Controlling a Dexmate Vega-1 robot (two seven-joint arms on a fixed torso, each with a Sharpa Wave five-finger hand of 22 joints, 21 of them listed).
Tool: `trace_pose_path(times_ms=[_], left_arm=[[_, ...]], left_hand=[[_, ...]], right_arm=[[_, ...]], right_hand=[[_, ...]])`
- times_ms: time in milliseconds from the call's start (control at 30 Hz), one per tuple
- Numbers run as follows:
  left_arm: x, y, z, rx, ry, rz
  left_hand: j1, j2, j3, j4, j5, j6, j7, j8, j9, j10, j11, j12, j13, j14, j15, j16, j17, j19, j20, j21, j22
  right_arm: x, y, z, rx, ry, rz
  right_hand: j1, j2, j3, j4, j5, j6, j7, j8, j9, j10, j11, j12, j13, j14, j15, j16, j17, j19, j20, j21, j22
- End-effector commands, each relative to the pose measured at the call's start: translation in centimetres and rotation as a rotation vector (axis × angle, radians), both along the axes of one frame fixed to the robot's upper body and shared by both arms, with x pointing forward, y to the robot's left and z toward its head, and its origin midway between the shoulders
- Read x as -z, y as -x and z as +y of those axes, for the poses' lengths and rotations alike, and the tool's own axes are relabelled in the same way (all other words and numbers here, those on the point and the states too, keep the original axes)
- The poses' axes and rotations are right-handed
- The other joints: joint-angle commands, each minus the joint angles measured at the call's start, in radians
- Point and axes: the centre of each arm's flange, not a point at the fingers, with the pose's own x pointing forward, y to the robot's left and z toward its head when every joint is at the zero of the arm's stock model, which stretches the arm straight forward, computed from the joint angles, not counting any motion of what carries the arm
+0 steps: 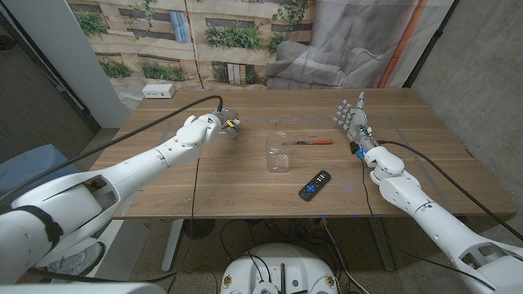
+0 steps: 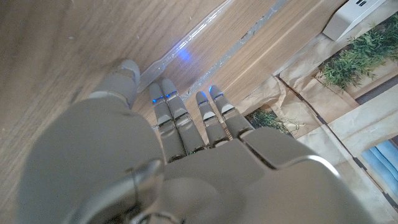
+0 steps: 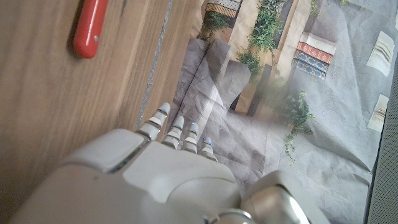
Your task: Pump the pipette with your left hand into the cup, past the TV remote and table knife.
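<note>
Nearest me the TV remote (image 1: 315, 185) lies on the desk (image 1: 245, 192); its button markings are too small to read. Just beyond stands the clear cup (image 1: 279, 153), with the red-handled table knife (image 1: 313, 142) behind it. My right hand (image 1: 354, 120) stands idle, fingers apart, holding nothing. My left hand (image 1: 214, 126) is curled over something small and clear, probably the pipette (image 1: 232, 124), well left of the cup. I judge I'm at the grasp: next, close my left fingers on it.
</note>
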Motion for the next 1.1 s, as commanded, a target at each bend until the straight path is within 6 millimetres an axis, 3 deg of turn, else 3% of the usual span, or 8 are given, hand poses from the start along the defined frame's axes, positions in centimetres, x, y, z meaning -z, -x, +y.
trace_pose_path(times_ms=[33,333,633,967,1100], left_arm=[[0.06,-0.10,0.12,-0.013,0.014,0.020],[0.13,-0.18,0.25,-0.014,0.015,0.018],[-0.04,-0.65,0.12,-0.004,0.034,0.025],[0.09,-0.84,-0.10,0.006,0.044,0.024],[0.33,-0.80,0.13,0.001,0.043,0.024]], left_hand=[[0.003,0.015,-0.004,-0.002,-0.001,-0.007,-0.005,-0.010,0.000,0.021,0.001,0.010,0.001,0.014,-0.100,0.003,0.002,0.012,-0.002,0.000,0.004],[0.007,0.032,-0.006,-0.004,-0.001,0.005,-0.009,-0.012,0.000,0.051,-0.008,0.012,0.002,0.033,-0.096,0.005,0.002,0.019,-0.004,-0.001,0.005],[0.012,0.048,-0.012,-0.006,-0.004,0.044,0.011,-0.009,0.000,0.090,-0.015,0.013,0.003,0.051,-0.111,0.001,0.001,0.038,-0.021,0.003,0.005],[0.020,0.055,-0.019,-0.011,-0.005,0.113,-0.007,0.004,0.001,0.113,-0.025,0.009,0.004,0.066,-0.115,-0.003,0.001,0.052,-0.033,0.004,0.005],[0.023,0.057,-0.021,-0.012,-0.005,0.137,-0.003,0.008,0.003,0.127,-0.026,0.009,0.004,0.073,-0.118,-0.004,0.001,0.055,-0.034,0.004,0.005]], right_arm=[[0.00,0.00,0.02,0.000,0.000,-0.001],[0.00,0.00,0.02,0.000,0.000,-0.001],[-0.01,0.00,0.01,0.000,0.000,-0.001],[-0.01,0.02,0.02,0.000,0.000,-0.001],[-0.01,0.02,0.03,0.000,0.000,-0.001]], right_hand=[[0.000,0.058,-0.006,0.001,0.006,0.003,-0.008,0.007,0.003,0.000,-0.002,0.007,0.006,-0.005,-0.084,0.006,0.005,0.005,0.002,0.003,0.005],[0.000,0.058,-0.006,0.001,0.005,0.002,-0.009,0.007,0.003,0.004,-0.003,0.009,0.006,-0.005,-0.085,0.006,0.005,0.005,0.002,0.003,0.005],[0.000,0.058,-0.006,0.001,0.006,0.003,-0.009,0.007,0.003,0.001,-0.001,0.008,0.006,-0.005,-0.085,0.006,0.004,0.005,0.002,0.004,0.005],[0.000,0.058,-0.006,0.000,0.006,0.003,-0.009,0.007,0.004,0.000,-0.005,0.007,0.006,-0.006,-0.083,0.006,0.004,0.005,0.001,0.004,0.005],[0.000,0.058,-0.007,0.000,0.005,0.003,-0.009,0.007,0.004,-0.001,-0.003,0.007,0.006,-0.006,-0.084,0.006,0.004,0.005,0.001,0.004,0.005]])
